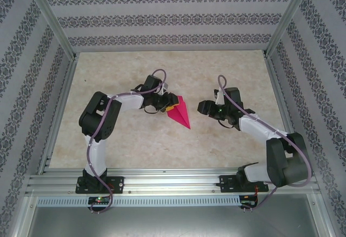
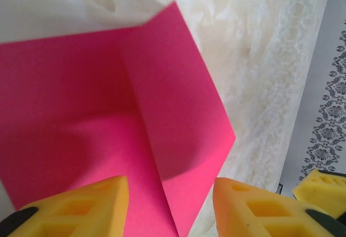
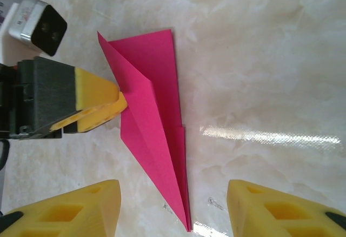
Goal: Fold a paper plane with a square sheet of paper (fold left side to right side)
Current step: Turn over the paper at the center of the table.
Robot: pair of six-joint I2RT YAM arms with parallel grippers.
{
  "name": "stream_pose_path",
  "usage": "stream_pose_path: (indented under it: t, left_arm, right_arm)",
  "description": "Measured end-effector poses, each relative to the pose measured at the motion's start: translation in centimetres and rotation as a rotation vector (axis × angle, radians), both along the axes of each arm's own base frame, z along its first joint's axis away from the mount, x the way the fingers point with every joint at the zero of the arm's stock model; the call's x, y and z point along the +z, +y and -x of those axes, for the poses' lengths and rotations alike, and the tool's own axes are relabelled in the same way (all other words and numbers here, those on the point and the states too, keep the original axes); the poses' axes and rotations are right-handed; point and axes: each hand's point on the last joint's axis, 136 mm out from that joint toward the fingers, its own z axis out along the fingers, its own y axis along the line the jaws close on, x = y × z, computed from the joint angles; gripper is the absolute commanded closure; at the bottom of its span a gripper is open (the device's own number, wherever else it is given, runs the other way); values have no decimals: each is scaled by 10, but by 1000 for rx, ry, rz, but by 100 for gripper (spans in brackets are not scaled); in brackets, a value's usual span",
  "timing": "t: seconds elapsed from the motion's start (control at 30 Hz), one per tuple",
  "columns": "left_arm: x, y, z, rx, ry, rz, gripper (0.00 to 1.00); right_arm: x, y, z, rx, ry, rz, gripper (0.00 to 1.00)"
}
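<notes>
The square sheet of paper lies folded into a narrow magenta-pink paper plane (image 1: 181, 113) in the middle of the table, its point toward the near right. My left gripper (image 1: 168, 107) sits at the plane's wide left end. In the left wrist view its yellow fingers (image 2: 102, 204) stand apart over the paper plane (image 2: 162, 112), where one raised flap meets a centre crease. My right gripper (image 1: 203, 107) hovers just right of the plane without touching it. The right wrist view shows the right gripper (image 3: 173, 199) open, the paper plane (image 3: 154, 118) pointing between its pads and the left gripper (image 3: 116, 104) touching the left edge.
The pale marbled table (image 1: 135, 139) is walled by patterned panels on three sides. An aluminium rail (image 1: 173, 183) carries both arm bases at the near edge. A yellow fingertip of the right gripper (image 2: 319, 185) shows at the lower right of the left wrist view.
</notes>
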Motion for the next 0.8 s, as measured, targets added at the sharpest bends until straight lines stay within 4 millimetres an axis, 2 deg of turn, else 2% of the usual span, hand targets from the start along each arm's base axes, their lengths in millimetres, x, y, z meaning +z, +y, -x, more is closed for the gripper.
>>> stream_pose_path:
  t: [0.13, 0.3, 0.4, 0.5, 0.57, 0.7, 0.8]
  left_arm:
    - [0, -6, -8, -1, -4, 13, 63]
    - [-7, -16, -10, -15, 5, 36, 82]
    - [-8, -19, -9, -19, 10, 47, 90]
    - [-1, -22, -11, -28, -6, 67, 95]
    - [7, -23, -11, -32, -22, 79, 96]
    - [54, -24, -14, -46, -117, 118, 97]
    - [115, -27, -17, -72, -243, 165, 97]
  right_arm:
    - [13, -3, -3, -16, -40, -41, 40]
    - [18, -10, -3, -51, -55, -104, 32]
    - [22, -14, -1, -67, -65, -144, 21]
    - [31, -16, 0, -77, -89, -186, 4]
    - [39, -18, -1, -78, -111, -215, 2]
    - [55, -19, -2, -59, -143, -287, 2]
    - [68, -15, -1, -18, -160, -349, 2]
